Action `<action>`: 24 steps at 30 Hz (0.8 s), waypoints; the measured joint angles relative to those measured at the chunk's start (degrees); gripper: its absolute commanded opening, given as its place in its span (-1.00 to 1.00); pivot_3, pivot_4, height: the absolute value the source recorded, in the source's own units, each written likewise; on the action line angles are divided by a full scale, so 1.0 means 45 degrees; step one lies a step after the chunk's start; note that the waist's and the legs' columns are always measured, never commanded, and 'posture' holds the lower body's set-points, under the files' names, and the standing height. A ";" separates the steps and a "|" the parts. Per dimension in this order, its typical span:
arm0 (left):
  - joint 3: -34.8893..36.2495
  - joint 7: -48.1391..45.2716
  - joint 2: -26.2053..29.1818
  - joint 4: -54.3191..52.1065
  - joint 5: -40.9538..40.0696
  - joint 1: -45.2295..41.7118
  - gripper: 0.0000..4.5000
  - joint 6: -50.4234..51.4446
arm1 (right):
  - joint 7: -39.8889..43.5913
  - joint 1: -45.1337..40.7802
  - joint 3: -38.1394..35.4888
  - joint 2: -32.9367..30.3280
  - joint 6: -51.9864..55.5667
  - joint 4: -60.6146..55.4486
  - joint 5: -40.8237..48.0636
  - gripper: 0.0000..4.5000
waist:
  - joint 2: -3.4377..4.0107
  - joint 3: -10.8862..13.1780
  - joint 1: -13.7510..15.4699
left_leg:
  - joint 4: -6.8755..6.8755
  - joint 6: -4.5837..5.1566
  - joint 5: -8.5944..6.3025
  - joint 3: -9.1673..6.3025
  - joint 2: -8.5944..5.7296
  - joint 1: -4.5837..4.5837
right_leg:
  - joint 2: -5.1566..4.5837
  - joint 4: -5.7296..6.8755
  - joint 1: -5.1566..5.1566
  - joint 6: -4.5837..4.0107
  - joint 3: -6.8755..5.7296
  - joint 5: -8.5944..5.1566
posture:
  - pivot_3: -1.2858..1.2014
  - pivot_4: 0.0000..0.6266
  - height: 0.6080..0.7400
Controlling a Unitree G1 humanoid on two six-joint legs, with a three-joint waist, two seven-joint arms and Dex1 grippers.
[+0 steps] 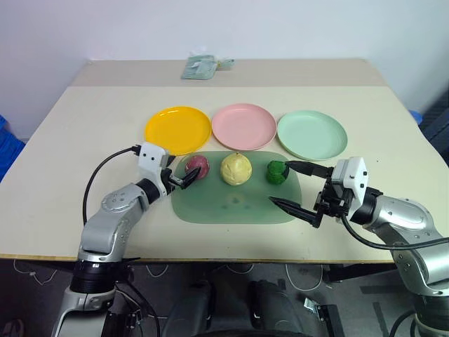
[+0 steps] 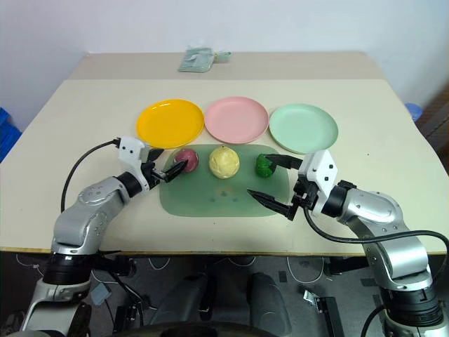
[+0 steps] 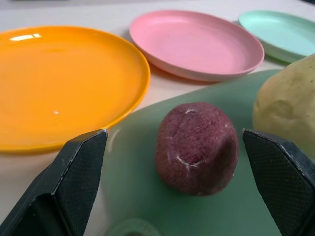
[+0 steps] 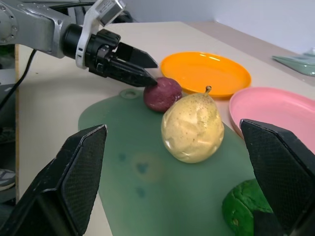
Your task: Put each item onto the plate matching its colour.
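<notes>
On a translucent green mat (image 1: 235,205) lie a dark reddish-purple item (image 1: 197,166), a larger pale yellow pear-shaped item (image 1: 236,168) and a dark green item (image 1: 276,172). Behind the mat stand a yellow plate (image 1: 178,129), a pink plate (image 1: 243,126) and a mint green plate (image 1: 311,134), all bare. My left gripper (image 1: 184,173) is open at the mat's left end, and in the left wrist view the purple item (image 3: 197,147) sits just ahead, between its fingers (image 3: 74,172). My right gripper (image 1: 279,182) is open at the mat's right end, with its upper fingertip beside the green item.
A pale green cloth bundle (image 1: 200,67) lies at the table's far edge. The table's front edge (image 1: 231,260) runs just below the mat. Bare tabletop stretches left of the yellow plate and right of the mint plate.
</notes>
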 measured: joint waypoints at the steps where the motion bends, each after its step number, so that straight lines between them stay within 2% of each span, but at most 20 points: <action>1: -0.0149 0.0033 -0.0105 0.0251 0.0134 -0.0134 0.89 0.0002 | -0.0100 -0.0005 0.0021 0.0011 0.0002 -0.0029 -0.0002 0.99 | 0.0000 0.0000 0.0000 | 0.0001 0.0000 0.0000 0.0000 0.0000 0.0000 | 0.0000 0.0001 0.0001 0.0000 0.0000 0.0000 | 0.03 -0.52 1.00; 3: -0.0432 0.0072 -0.0256 0.0652 0.0357 -0.0360 0.63 0.0005 | -0.0283 -0.0016 0.0030 0.0025 0.0024 -0.0099 0.0000 1.00 | -0.0001 0.0001 0.0002 | 0.0002 0.0000 0.0000 0.0000 -0.0002 -0.0001 | 0.0000 0.0000 0.0001 0.0001 0.0001 0.0000 | 0.03 -0.52 1.00; 6: -0.0500 0.0114 -0.0434 0.1058 0.0612 -0.0714 -0.05 -0.0028 | -0.0551 -0.0051 0.0029 0.0026 0.0145 -0.0274 0.0005 1.00 | -0.0001 0.0001 0.0000 | 0.0000 0.0000 0.0000 -0.0001 -0.0002 -0.0001 | 0.0000 0.0000 -0.0001 0.0001 0.0001 0.0000 | 0.03 -0.52 1.00; 8: -0.0489 0.0091 -0.0436 0.1234 0.0730 -0.0844 -0.22 -0.0085 | -0.0725 -0.0051 0.0029 0.0026 0.0220 -0.0282 0.0004 1.00 | -0.0001 0.0001 -0.0011 | 0.0000 0.0000 0.0000 -0.0001 -0.0001 -0.0001 | 0.0000 0.0000 -0.0002 0.0001 0.0002 0.0000 | 0.03 -0.52 1.00; 14: -0.0280 -0.0078 -0.0765 0.1338 0.0740 -0.1235 -0.22 -0.0516 | -0.1162 -0.0083 0.0027 0.0027 0.0355 -0.0390 -0.0019 1.00 | -0.0002 0.0001 0.0037 | 0.0007 0.0000 0.0000 0.0000 -0.0003 -0.0004 | -0.0001 0.0000 -0.0002 0.0001 0.0002 0.0001 | 0.03 -0.52 1.00; 18: 0.0345 0.0592 -0.1390 0.2040 0.0560 -0.3157 -0.22 -0.0524 | -0.1463 -0.0151 0.0017 0.0090 0.0327 -0.0389 -0.0148 1.00 | -0.0017 0.0010 0.0276 | 0.0024 -0.0001 0.0001 -0.0001 -0.0005 -0.0007 | 0.0001 0.0006 -0.0002 0.0004 -0.0002 0.0004 | 0.03 -0.52 1.00; 20: 0.0610 0.1018 -0.1616 0.3034 0.0680 -0.4502 -0.22 -0.0699 | -0.1591 -0.0385 0.0015 0.0186 0.0218 -0.0354 -0.0236 1.00 | -0.0018 0.0010 0.0327 | 0.0028 -0.0002 0.0003 -0.0001 -0.0010 -0.0007 | 0.0001 0.0007 0.0001 0.0007 -0.0010 0.0005 | 0.03 -0.52 1.00; 24: 0.0807 0.1367 -0.2485 0.7745 0.1189 -0.7713 -0.22 -0.2448 | -0.1819 -0.0876 -0.0071 0.0452 -0.0513 0.0484 -0.0767 1.00 | -0.0045 0.0017 0.0364 | 0.0041 -0.0001 0.0006 -0.0008 -0.0036 -0.0008 | -0.0008 0.0005 0.0013 0.0028 -0.0020 0.0016 | 0.03 -0.52 1.00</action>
